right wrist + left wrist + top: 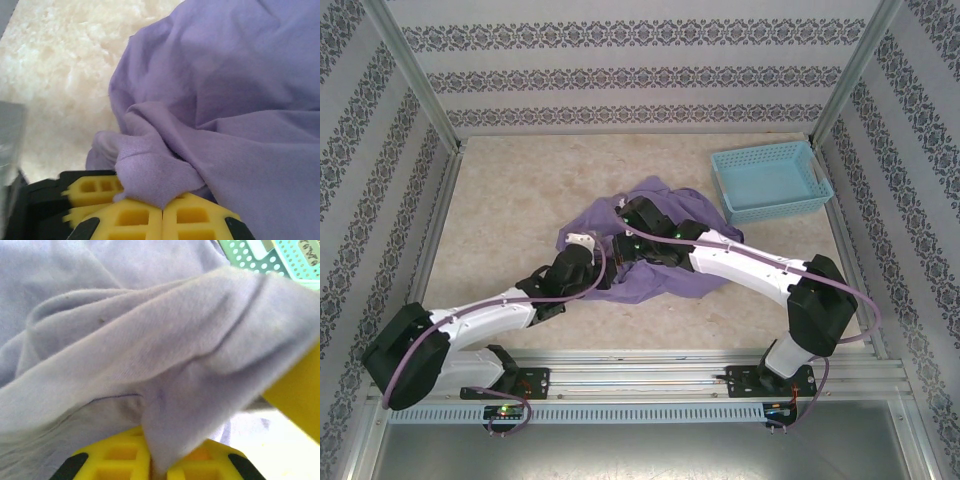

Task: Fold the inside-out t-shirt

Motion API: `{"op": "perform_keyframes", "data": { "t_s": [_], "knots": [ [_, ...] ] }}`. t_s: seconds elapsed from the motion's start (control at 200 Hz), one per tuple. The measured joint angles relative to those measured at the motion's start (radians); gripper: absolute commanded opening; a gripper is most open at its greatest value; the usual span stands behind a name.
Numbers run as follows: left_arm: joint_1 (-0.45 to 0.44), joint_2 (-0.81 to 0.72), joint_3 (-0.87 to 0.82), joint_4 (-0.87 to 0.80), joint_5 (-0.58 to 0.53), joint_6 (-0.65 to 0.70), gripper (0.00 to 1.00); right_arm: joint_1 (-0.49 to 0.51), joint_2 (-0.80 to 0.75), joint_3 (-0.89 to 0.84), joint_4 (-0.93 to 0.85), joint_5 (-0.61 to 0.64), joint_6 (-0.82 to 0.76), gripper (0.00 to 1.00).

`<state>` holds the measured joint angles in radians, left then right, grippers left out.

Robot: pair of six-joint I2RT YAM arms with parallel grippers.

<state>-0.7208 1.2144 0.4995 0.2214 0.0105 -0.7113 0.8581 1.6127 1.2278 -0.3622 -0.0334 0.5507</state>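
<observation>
The inside-out t-shirt (692, 205) is a lavender-purple heap, bunched up in the middle of the table. Both arms reach into it and their grippers meet over its left part. My left gripper (158, 466) is shut on a hanging fold of the t-shirt (165, 365), the cloth pinched between its yellow fingers. My right gripper (162, 209) is shut on a small folded edge of the t-shirt (240, 100), close to the shirt's left border. In the top view the left gripper (607, 268) and right gripper (623, 243) sit almost touching, partly buried in cloth.
A light blue lattice basket (760, 153) stands at the back right, just beyond the shirt; its corner (270, 260) shows in the left wrist view. Bare beige tabletop (510, 200) lies left of the shirt. Patterned walls and metal posts enclose the table.
</observation>
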Motion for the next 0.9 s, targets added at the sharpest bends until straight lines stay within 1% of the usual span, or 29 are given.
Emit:
{"op": "perform_keyframes", "data": {
  "t_s": [0.045,0.13,0.175,0.305,0.385,0.52,0.639,0.739,0.899],
  "knots": [
    [0.000,-0.018,-0.016,0.008,0.002,-0.002,0.03,-0.011,0.006,0.001,-0.002,0.009,-0.014,0.00],
    [0.000,-0.044,-0.048,0.036,0.008,-0.002,0.00,-0.025,0.039,0.011,-0.005,0.014,-0.041,0.08],
    [0.000,-0.056,-0.064,0.049,0.008,-0.002,0.00,-0.026,0.063,0.019,-0.006,0.014,-0.054,0.13],
    [0.000,-0.066,-0.084,0.048,0.016,-0.005,0.00,-0.032,0.087,0.019,-0.015,0.046,-0.085,0.34],
    [0.001,-0.066,-0.084,0.049,0.024,-0.005,0.00,-0.036,0.052,-0.011,0.000,0.059,-0.086,0.39],
    [0.001,-0.064,-0.083,0.048,0.041,-0.005,0.00,-0.024,-0.085,-0.142,0.036,0.062,-0.070,0.39],
    [0.001,-0.061,-0.081,0.048,0.045,-0.005,0.00,0.000,-0.176,-0.254,0.089,0.051,-0.031,0.36],
    [0.002,-0.055,-0.072,0.048,0.050,-0.005,0.00,0.013,-0.166,-0.298,0.125,0.043,-0.008,0.33],
    [0.003,-0.055,-0.060,0.047,0.058,-0.006,0.00,0.016,-0.095,-0.301,0.169,0.047,-0.008,0.29]
  ]
}}
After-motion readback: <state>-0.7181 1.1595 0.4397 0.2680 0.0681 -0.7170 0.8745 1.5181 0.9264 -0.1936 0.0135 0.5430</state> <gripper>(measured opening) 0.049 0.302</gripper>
